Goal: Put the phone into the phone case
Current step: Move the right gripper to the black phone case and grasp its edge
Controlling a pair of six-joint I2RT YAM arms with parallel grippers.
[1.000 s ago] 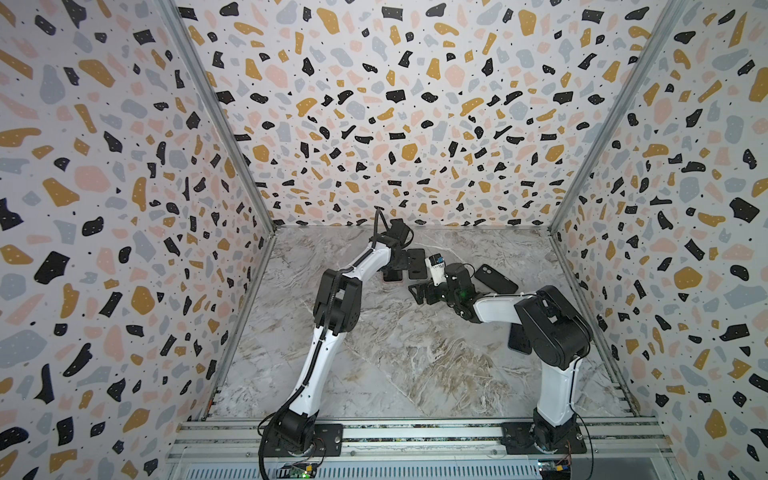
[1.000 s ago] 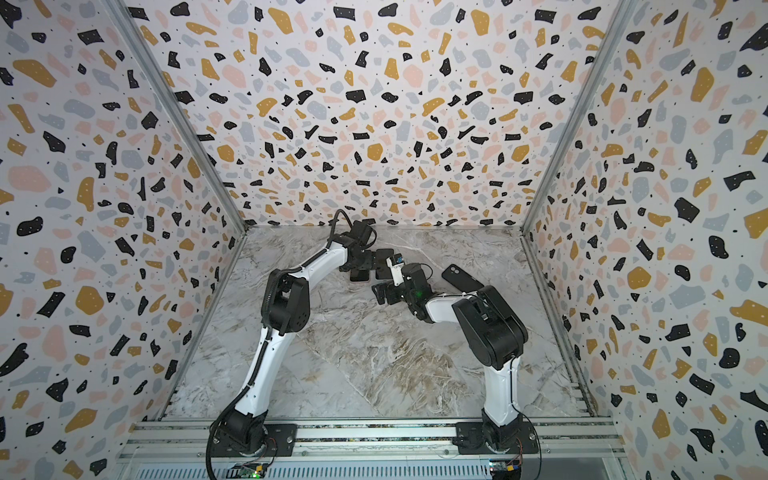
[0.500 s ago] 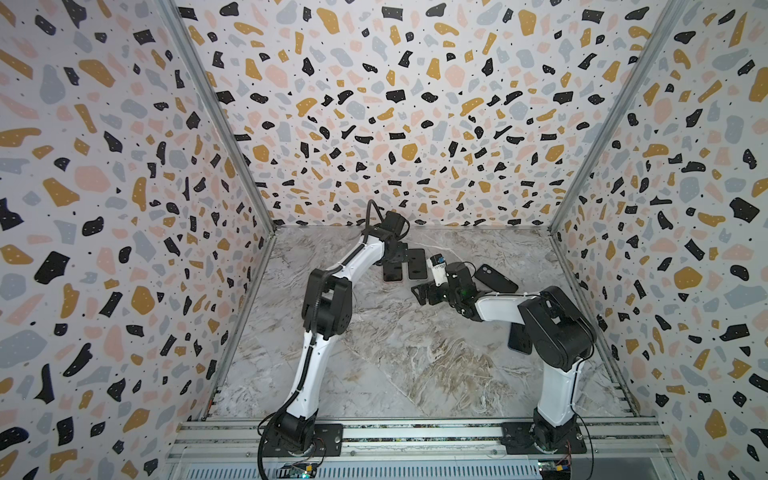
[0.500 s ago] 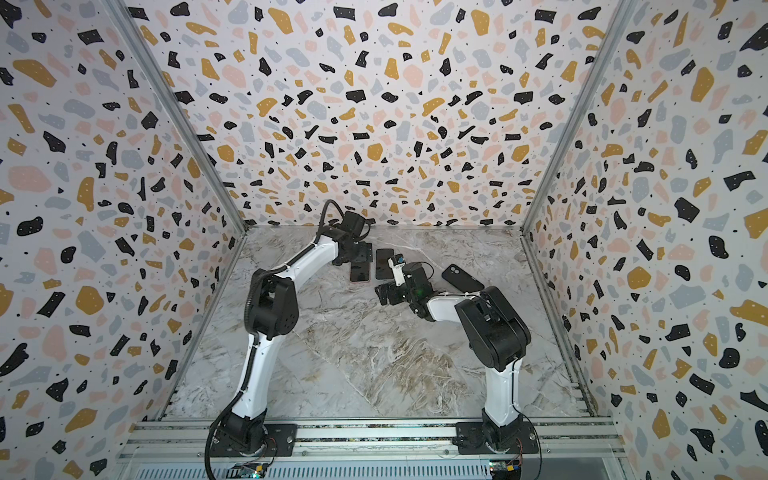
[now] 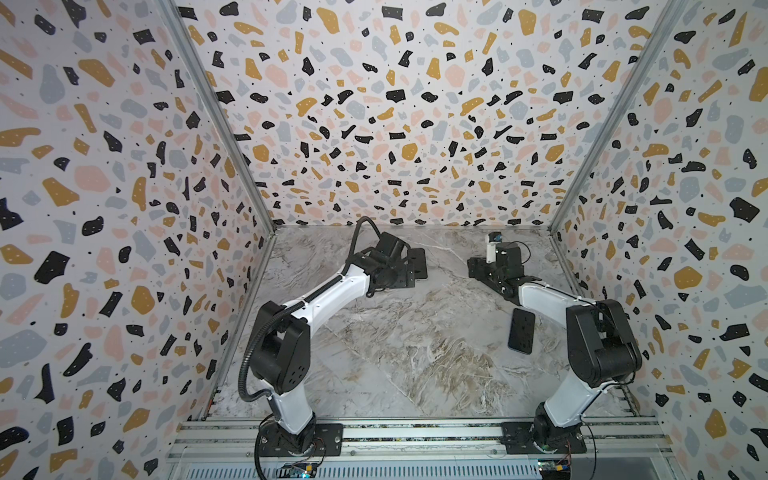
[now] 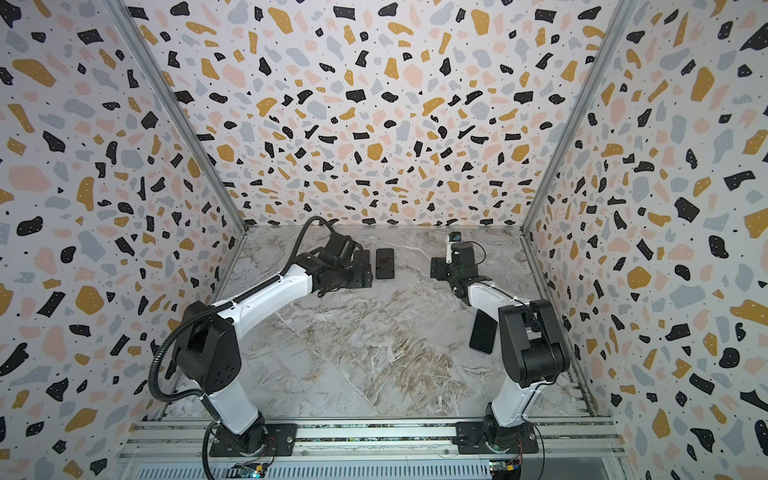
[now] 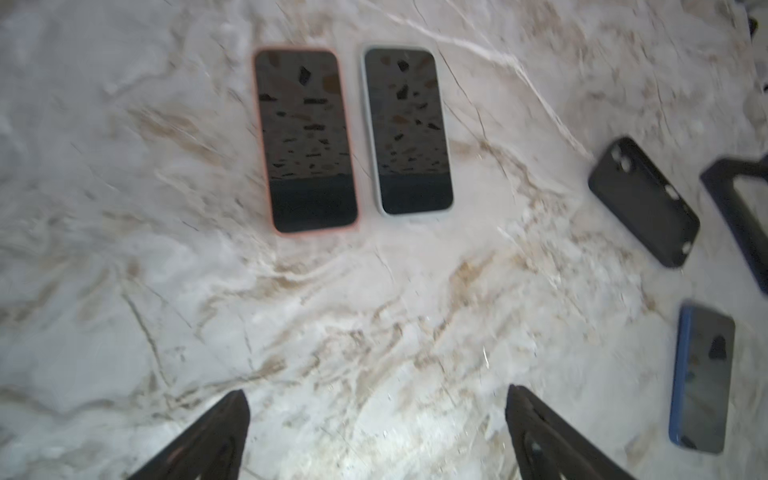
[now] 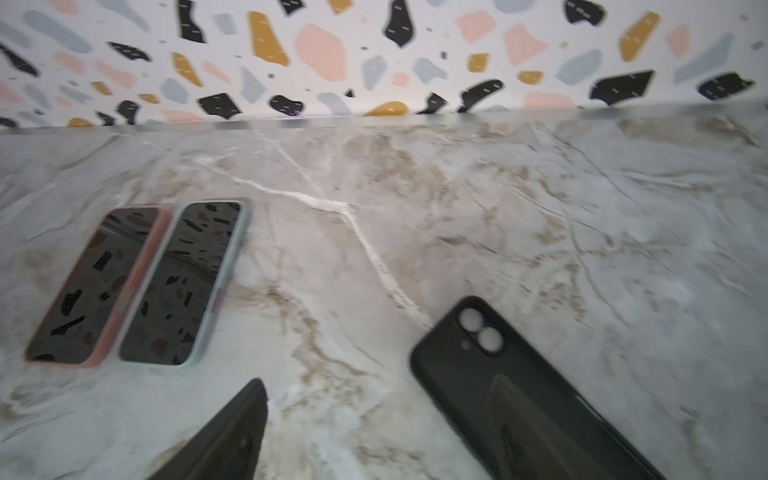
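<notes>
The phone (image 7: 702, 378), dark-screened with a blue edge, lies flat and bare on the marble; in both top views the phone (image 5: 521, 330) lies beside the right forearm. The phone case (image 8: 519, 386) is black and empty, camera cut-out up, and the left wrist view shows the case (image 7: 642, 201) apart from the phone. My right gripper (image 8: 378, 382) is open well above the table, one finger overlapping the case in the right wrist view. My left gripper (image 7: 374, 399) is open over bare marble, holding nothing. In the top views the right gripper (image 5: 478, 268) hides the case.
Two phones in cases lie side by side at the back: one pink-cased (image 7: 307, 141), one pale grey-cased (image 7: 409, 131). The left gripper (image 6: 362, 270) hovers right beside them. Patterned walls (image 5: 374, 124) close in three sides; a metal rail (image 5: 415, 436) runs along the front.
My right gripper has swung right and back from the middle to the black case. The left arm has drawn back and raised its elbow, its gripper staying by the two cased phones.
</notes>
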